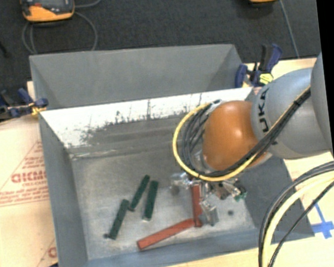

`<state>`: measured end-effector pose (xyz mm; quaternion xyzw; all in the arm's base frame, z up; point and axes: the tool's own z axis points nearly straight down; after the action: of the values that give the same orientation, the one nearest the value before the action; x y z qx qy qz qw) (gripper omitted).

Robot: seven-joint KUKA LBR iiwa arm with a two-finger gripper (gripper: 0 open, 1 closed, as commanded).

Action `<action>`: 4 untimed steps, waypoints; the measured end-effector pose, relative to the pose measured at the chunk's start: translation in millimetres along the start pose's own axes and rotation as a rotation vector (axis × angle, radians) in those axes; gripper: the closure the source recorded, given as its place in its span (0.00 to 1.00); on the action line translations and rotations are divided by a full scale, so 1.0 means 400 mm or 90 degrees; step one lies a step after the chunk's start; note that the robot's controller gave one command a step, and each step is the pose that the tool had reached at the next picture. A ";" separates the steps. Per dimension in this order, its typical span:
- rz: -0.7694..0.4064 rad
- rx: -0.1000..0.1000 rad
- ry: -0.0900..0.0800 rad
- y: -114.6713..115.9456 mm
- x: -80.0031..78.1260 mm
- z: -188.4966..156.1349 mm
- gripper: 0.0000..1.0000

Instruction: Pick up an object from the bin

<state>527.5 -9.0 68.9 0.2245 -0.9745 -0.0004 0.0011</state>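
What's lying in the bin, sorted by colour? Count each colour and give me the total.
Green bars: 3
Red bars: 2
Total: 5

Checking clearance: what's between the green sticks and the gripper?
Camera view: bare bin floor between the green sticks and the gripper; the flat red bar lies nearer the front wall.

The orange-covered wrist hangs low right in the bin, above what looks like a short red bar; a longer red bar and three green sticks lie leftward.
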 end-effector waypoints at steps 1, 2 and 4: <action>-0.116 0.002 -0.001 -0.031 0.091 -0.004 0.00; -0.294 0.007 -0.008 0.036 0.123 -0.007 0.00; -0.378 0.004 0.000 0.134 0.086 -0.009 1.00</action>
<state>473.2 24.2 72.6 0.5000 -0.8660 0.0022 0.0004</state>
